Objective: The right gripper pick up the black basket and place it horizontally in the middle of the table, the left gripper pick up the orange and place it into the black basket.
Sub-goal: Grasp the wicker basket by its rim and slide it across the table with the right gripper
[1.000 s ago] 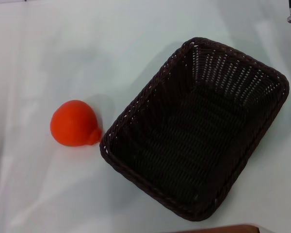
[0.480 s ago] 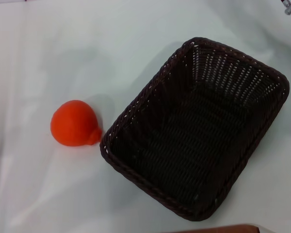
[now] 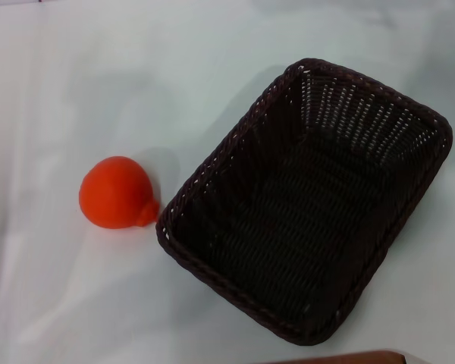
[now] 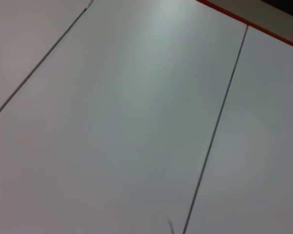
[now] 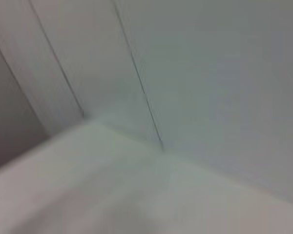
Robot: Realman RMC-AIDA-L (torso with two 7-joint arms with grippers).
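Note:
The black basket (image 3: pixel 311 201) is a large dark woven rectangle lying empty and skewed on the white table (image 3: pixel 136 76), on the right half of the head view. The orange (image 3: pixel 117 192) sits on the table just left of the basket's near-left corner, its nub toward the basket, close to the rim. Neither gripper shows in the head view. The left wrist view shows only bare white panels with thin seams. The right wrist view shows only blurred white surface.
A thin brown strip (image 3: pixel 349 356) runs along the table's near edge at the bottom right of the head view. A red-orange border line (image 4: pixel 249 22) crosses a corner of the left wrist view.
A small metal arm part at the head view's top right corner has moved up and out of the picture. The basket and the orange have not moved.

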